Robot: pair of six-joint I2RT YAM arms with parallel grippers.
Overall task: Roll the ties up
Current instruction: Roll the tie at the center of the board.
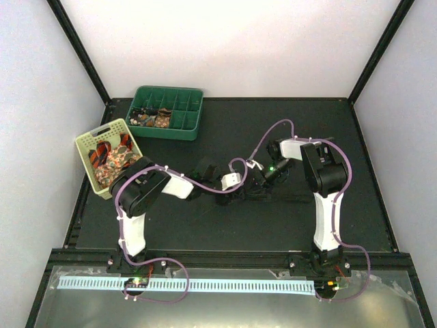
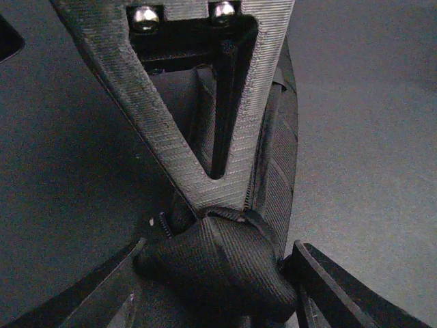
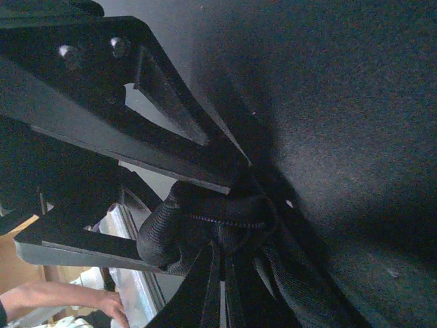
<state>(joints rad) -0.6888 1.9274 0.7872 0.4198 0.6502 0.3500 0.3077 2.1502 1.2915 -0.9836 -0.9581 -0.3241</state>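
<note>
A very dark tie [image 2: 225, 263] is partly rolled into a tight bundle at the middle of the black table. Its unrolled tail [image 1: 283, 197] lies flat to the right. My left gripper [image 2: 218, 277] has a finger on each end of the roll and holds it. My right gripper [image 3: 222, 256] is shut on the same roll [image 3: 184, 222] from the other side, its fingers pinched together. In the top view the two grippers, left [image 1: 239, 191] and right [image 1: 257, 179], meet over the roll, which they hide there.
A green compartment tray [image 1: 183, 130] at the back left holds a few rolled ties [image 1: 150, 117]. A pale yellow basket [image 1: 102, 132] at the left edge holds loose striped and floral ties [image 1: 113, 157]. A person's hand [image 3: 102, 304] shows beyond the table.
</note>
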